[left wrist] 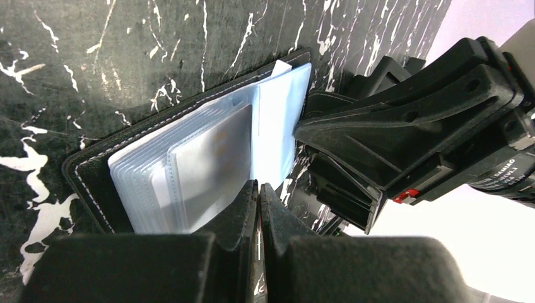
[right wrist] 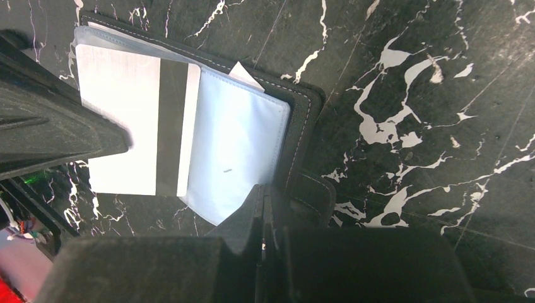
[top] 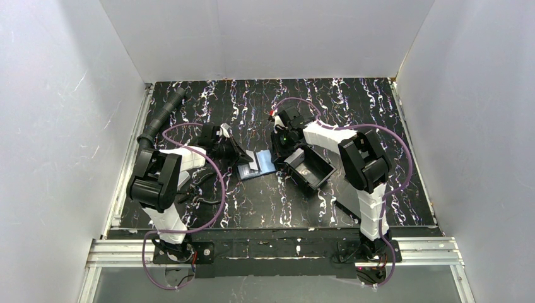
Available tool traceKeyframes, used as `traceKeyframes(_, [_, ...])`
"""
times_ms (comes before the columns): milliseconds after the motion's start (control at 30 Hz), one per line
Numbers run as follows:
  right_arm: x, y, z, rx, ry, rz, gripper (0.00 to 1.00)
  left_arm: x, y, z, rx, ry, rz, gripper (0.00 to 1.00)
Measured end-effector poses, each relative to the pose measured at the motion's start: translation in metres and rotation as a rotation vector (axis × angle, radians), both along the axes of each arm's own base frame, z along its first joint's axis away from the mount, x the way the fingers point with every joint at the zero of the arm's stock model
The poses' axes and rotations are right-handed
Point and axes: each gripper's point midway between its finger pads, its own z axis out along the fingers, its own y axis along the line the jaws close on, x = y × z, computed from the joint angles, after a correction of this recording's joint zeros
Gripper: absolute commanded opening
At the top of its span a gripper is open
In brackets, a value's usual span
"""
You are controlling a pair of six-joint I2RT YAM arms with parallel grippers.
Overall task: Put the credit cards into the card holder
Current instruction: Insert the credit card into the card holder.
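**Closed fingers at an open card holder**

Nearest the left wrist camera, the left gripper (left wrist: 258, 192) is seen at the bottom centre of the frame, its fingers pressed together with only a thin line left between them. Its tips are set at the lower edge of the card holder's (left wrist: 88, 170) clear sleeves; whether a sleeve is pinched cannot be told. The holder is spread open on the marbled table (left wrist: 126, 50), filling the left and centre of that view, with its black stitched cover beneath the fanned pale blue sleeves.

In the right wrist view, the right gripper (right wrist: 265, 199) is likewise seen closed at the bottom centre, its tips at the lower right edge of the holder, where sleeve and cover meet. A grip on either cannot be confirmed. A white card (right wrist: 123, 120) with a dark stripe is held over the holder's left half by the left gripper, which hides its left edge in the left of the frame.

From above, the holder is found at the centre of the table, between the two grippers, with a black tray (top: 326, 170) just to its right.
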Motion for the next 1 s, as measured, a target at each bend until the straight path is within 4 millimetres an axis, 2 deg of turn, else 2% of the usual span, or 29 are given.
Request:
traceKeyframes(300, [0.0,0.0,0.0,0.0,-0.004,0.006,0.06,0.003,-0.005,-0.002,-0.04,-0.013,-0.014,0.0])
traceKeyframes(533, [0.0,0.0,0.0,0.0,-0.005,0.009,0.06,-0.009,0.0,-0.01,-0.023,-0.02,-0.021,0.0])
traceKeyframes(1000, [0.0,0.0,0.0,-0.001,-0.006,0.01,0.05,-0.007,0.006,-0.007,0.011,-0.062,0.006,0.0])
